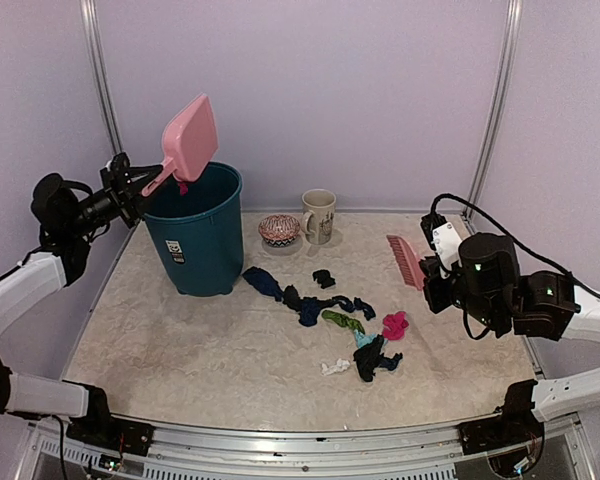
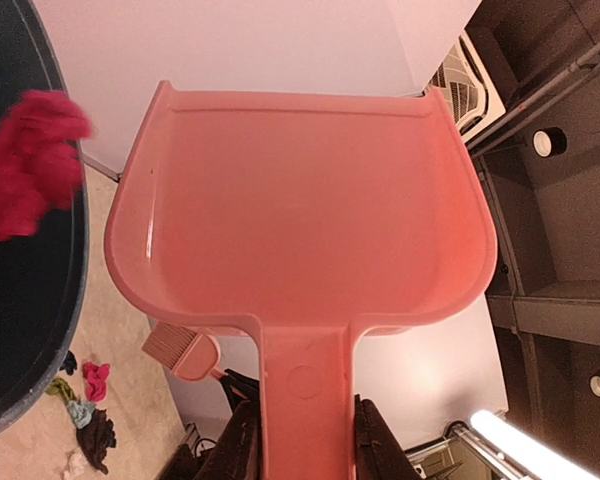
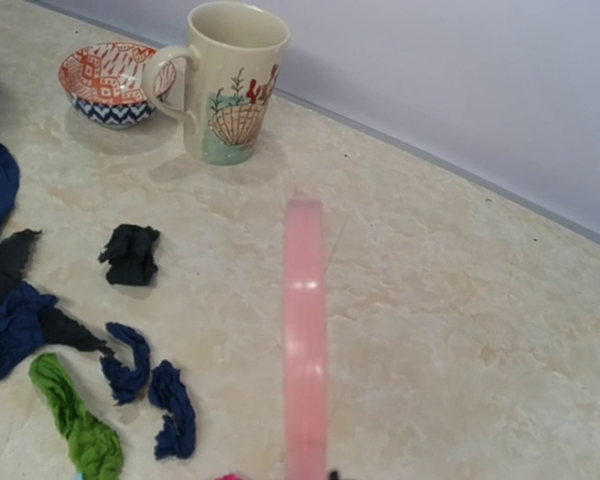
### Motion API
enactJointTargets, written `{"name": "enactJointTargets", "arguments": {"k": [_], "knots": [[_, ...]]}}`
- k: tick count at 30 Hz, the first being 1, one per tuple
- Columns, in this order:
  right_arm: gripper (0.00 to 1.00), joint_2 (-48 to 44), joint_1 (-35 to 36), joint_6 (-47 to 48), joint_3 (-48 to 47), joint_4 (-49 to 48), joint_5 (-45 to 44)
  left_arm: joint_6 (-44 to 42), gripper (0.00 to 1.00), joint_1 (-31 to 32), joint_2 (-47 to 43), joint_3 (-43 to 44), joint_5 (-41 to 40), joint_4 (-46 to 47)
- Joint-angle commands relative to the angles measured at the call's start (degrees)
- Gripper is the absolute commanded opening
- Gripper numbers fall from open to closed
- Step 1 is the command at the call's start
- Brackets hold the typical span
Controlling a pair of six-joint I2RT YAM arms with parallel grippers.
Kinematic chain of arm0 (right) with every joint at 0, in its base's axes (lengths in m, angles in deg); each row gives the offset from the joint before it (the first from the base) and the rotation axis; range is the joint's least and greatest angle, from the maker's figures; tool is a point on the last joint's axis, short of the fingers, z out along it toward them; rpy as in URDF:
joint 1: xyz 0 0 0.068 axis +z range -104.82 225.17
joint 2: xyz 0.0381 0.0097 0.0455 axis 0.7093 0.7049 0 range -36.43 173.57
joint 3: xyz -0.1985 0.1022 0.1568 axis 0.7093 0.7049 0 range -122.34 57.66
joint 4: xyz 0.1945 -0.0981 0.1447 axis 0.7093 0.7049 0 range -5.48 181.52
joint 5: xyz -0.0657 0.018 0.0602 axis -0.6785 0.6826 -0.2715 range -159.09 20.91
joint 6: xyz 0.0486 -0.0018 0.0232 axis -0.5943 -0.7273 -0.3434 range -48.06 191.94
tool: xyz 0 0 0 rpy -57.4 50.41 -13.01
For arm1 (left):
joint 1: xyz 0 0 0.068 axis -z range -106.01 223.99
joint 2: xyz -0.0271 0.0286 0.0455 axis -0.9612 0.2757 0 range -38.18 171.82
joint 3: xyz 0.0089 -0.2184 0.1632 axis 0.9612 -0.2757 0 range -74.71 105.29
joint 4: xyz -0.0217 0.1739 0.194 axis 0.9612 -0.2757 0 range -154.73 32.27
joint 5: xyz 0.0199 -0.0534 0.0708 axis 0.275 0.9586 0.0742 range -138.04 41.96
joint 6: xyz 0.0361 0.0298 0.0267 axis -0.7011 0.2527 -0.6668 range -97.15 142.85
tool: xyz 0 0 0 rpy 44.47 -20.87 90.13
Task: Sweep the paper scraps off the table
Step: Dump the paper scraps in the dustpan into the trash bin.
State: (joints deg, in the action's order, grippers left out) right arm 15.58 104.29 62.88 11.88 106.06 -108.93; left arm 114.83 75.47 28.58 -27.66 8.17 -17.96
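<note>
Mostly the paper scraps (image 1: 342, 321) lie mid-way across the counter (image 1: 180, 340), a diagonal band just left of the right jaws, which clamp the brush (image 1: 408, 262); left jaws clamp the dustpan (image 1: 190, 138) over the bin (image 1: 195, 240), well apart. Right jaws are nearer.

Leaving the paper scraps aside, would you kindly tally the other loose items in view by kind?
Dustpan: 1
Brush: 1
Bin: 1
Mug: 1
Bowl: 1
Total: 5

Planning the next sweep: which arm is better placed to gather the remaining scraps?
Right. The right gripper holds the brush beside the scraps; the left gripper has the dustpan raised over the bin.
</note>
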Motion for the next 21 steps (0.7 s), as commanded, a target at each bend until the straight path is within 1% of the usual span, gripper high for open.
{"name": "enactJointTargets", "arguments": {"k": [1,2,3,4,5,6,7,8,9,10,11,12,13,14,15,16,17,18,19,20,21], "knots": [[0.0,-0.98,0.38,-1.01,0.18,-0.37,-0.48,-2.32,0.0,4.38,-2.12,0.37,-2.19,-0.29],[0.0,-0.97,0.33,-0.99,0.2,-0.41,-0.44,-7.73,0.0,3.52,-2.82,2.7,-2.82,-7.92],[0.0,-0.97,0.37,-0.91,0.25,-0.61,-0.38,-10.76,0.0,1.37,-2.63,4.2,-2.7,-12.49],[0.0,-0.85,0.34,-0.7,0.4,-1.04,-0.29,-9.61,0.0,-0.81,-1.86,4.13,-1.77,-12.25],[0.0,-0.72,0.34,-0.41,0.36,-1.64,-0.16,-4.9,0.0,-1.84,-1.11,2.11,-0.32,-6.24],[0.0,-0.39,0.31,-0.21,0.23,-1.89,0.11,0.69,0.0,-1.42,-0.56,-0.19,0.27,2.13],[0.0,0.02,0.36,-0.12,-0.03,-1.87,0.31,1.59,0.0,0.2,-0.54,-0.46,0.36,5.05],[0.0,0.43,0.32,-0.04,-0.3,-1.76,0.24,-2.76,0.0,1.82,-0.93,2.05,0.24,0.24],[0.0,0.89,0.38,-0.01,-0.54,-1.43,0.14,-10.76,0.0,2.4,-1.49,5.47,-1.02,-10.17],[0.0,1.17,0.33,-0.04,-0.72,-1.34,-0.08,-18.24,0.0,0.84,-1.47,8.78,-2.65,-19.9],[0.0,1.39,0.32,0.11,-0.8,-1.5,-0.15,-20.36,0.0,-1.48,-0.94,9.03,-2.75,-25.25],[0.0,1.54,0.37,0.46,-0.92,-1.81,-0.04,-10.54,0.0,-3.33,-0.82,5.76,0.41,-14.22],[0.0,1.66,0.31,0.57,-1.1,-1.95,0.15,-2.3,0.0,-2.43,-1.11,2.02,1.32,-0.8],[0.0,1.8,0.3,0.62,-1.14,-1.94,0.19,-1.65,0.0,-0.75,-1.54,1.53,1.35,1.46],[0.0,1.89,0.35,0.54,-1.2,-1.97,0.09,-8.11,0.0,0.99,-2.06,4.27,0.44,-6.97],[0.0,2.06,0.31,0.73,-1.16,-2.13,-0.13,-16.65,0.0,1.76,-2.34,7.61,-1.49,-17.41],[0.0,2.31,0.34,1.01,-1.35,-2.27,-0.31,-22.53,0.0,1.31,-2.0,10.73,-3.15,-25.88],[0.0,2.57,0.31,1.32,-1.5,-2.63,-0.25,-22.74,0.0,0.19,-1.53,11.17,-2.4,-27.06],[0.0,3.09,0.32,1.52,-1.81,-2.66,-0.12,-18.05,0.0,-0.22,-1.36,8.51,-0.28,-21.3],[0.0,3.48,0.32,1.61,-2.24,-2.5,-0.01,-13.94,0.0,0.25,-1.51,7.14,1.4,-13.59],[0.0,3.76,0.3,1.6,-2.55,-2.37,-0.05,-14.39,0.0,0.83,-1.78,8.06,1.26,-15.42]]}}
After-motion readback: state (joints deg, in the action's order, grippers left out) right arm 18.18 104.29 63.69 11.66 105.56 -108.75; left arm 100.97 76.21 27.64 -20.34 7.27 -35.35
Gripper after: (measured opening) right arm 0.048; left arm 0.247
